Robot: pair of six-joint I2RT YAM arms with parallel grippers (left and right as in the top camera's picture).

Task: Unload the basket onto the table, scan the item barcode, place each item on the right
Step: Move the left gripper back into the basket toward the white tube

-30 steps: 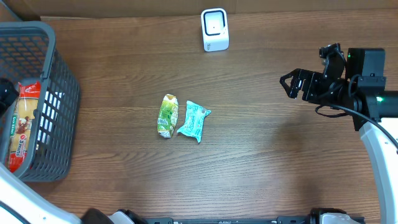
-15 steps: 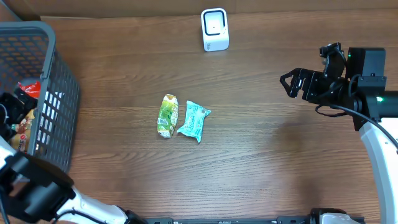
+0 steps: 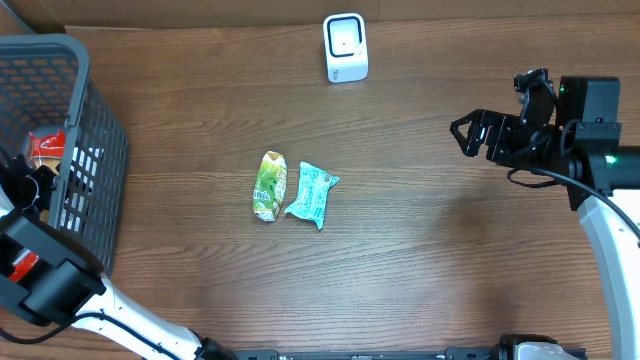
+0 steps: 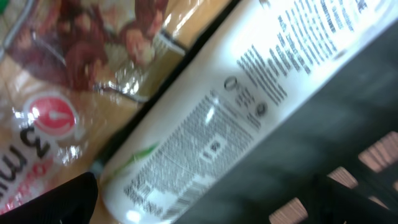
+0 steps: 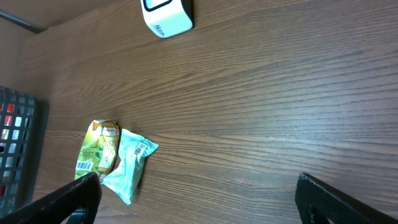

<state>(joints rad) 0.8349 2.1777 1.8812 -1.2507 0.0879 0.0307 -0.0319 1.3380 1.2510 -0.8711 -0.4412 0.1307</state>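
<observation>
Bare table lies open between the scanner and the 2 central packets. The green packet and teal packet lie just beside each other, blocking entry between them. The basket walls off the left side; a white tube and orange packet crowd its floor.

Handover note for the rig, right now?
Left gripper: jaws open, down in the grey basket, holding nothing; a white tube and an orange snack packet lie in front of it.
Right gripper: jaws open, empty, above the table, right side.
Green packet and teal packet lie side by side mid-table; scanner stands at the far edge.
Done: can't tell what has been scanned.
To do: grasp an item, show its barcode to the scanner.
</observation>
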